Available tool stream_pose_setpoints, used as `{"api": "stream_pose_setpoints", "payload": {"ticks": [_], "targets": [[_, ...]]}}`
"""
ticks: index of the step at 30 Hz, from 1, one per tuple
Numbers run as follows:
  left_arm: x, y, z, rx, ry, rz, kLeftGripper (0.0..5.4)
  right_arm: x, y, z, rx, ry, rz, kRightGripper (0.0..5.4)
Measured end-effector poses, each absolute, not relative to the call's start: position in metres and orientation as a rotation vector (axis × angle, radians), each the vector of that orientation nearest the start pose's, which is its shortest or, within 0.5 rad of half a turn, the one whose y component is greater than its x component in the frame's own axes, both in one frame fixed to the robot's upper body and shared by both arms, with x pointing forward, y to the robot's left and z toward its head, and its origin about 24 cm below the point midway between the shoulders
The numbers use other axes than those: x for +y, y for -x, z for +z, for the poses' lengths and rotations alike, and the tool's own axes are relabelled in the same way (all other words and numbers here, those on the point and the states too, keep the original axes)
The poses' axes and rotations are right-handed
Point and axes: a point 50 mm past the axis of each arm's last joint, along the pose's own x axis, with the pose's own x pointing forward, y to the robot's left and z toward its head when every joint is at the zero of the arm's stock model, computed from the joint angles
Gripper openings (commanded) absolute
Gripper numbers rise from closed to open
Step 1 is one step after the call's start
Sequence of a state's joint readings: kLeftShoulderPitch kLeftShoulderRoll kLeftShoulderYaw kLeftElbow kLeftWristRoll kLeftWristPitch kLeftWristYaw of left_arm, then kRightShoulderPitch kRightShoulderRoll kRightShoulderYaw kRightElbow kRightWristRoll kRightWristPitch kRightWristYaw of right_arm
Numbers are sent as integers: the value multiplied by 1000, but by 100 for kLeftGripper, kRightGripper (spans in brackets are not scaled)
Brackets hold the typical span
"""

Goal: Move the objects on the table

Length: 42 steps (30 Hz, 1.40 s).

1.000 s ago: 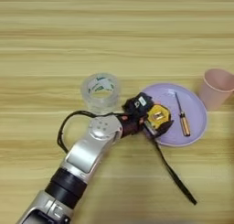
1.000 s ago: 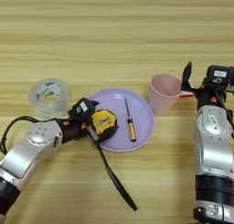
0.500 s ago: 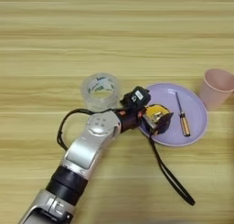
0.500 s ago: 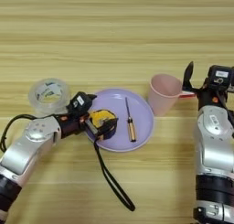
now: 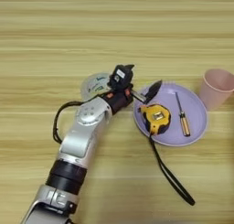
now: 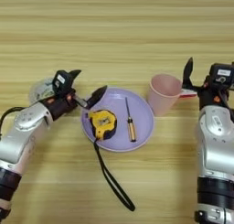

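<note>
**Tape measure lies on the purple plate, left gripper open above its rim**

Pale wooden table (image 5: 55, 31), its grain stripes running side to side, fills the whole scene. Over it the left gripper (image 5: 139, 81) hangs with its two black fingers spread wide and holding nothing: one finger tip (image 5: 154, 87) reaches out over the left rim of the plate, the other (image 5: 127, 68) sticks up further back. It is just beside the tape measure, but the two are apart.

That yellow-and-black tape measure (image 5: 155, 119) lies flat on the left part of a round purple plate (image 5: 196, 120). Its black strap (image 5: 170, 175) leaves the case at the near side, crosses the plate's near rim and runs long across the bare wood toward the robot and to its right, ending in a loop; so the long axis of the whole thing slants from the plate down to the near right.

Beside the tape measure on the same plate lies a small screwdriver (image 5: 181, 115), shaft away from the robot, orange handle nearer.

Behind the left wrist sits the roll of clear tape (image 5: 95, 84), flat on the table, partly hidden by the arm.

A pink cup (image 6: 162, 93) stands upright just beyond the plate's right edge. The right gripper (image 6: 208, 74) hovers just beside the cup, on its right; one black finger (image 6: 188, 69) points up, and that gripper is wide open.
</note>
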<state>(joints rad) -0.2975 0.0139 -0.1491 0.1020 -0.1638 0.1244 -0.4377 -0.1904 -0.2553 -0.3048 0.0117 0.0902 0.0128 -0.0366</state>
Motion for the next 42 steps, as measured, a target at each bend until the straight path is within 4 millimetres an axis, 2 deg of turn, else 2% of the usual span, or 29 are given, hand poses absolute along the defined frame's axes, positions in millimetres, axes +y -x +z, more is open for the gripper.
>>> {"api": "stream_pose_setpoints", "payload": {"ticks": [9, 14, 23, 27, 42], "targets": [[103, -309, 103, -161, 69, -506, 538, -259, -277, 111, -215, 127, -302, 540], [134, -323, 113, -196, -37, -387, 538, -259, -277, 111, -213, 128, -302, 540], [157, -341, 107, -164, -92, -285, 538, -260, -278, 107, -195, 126, -304, 540], [155, -349, 103, -124, -67, -289, 538, -260, -278, 106, -192, 126, -304, 540], [116, -384, 88, 95, 6, -375, 538, -258, -279, 104, -186, 131, -296, 540]]}}
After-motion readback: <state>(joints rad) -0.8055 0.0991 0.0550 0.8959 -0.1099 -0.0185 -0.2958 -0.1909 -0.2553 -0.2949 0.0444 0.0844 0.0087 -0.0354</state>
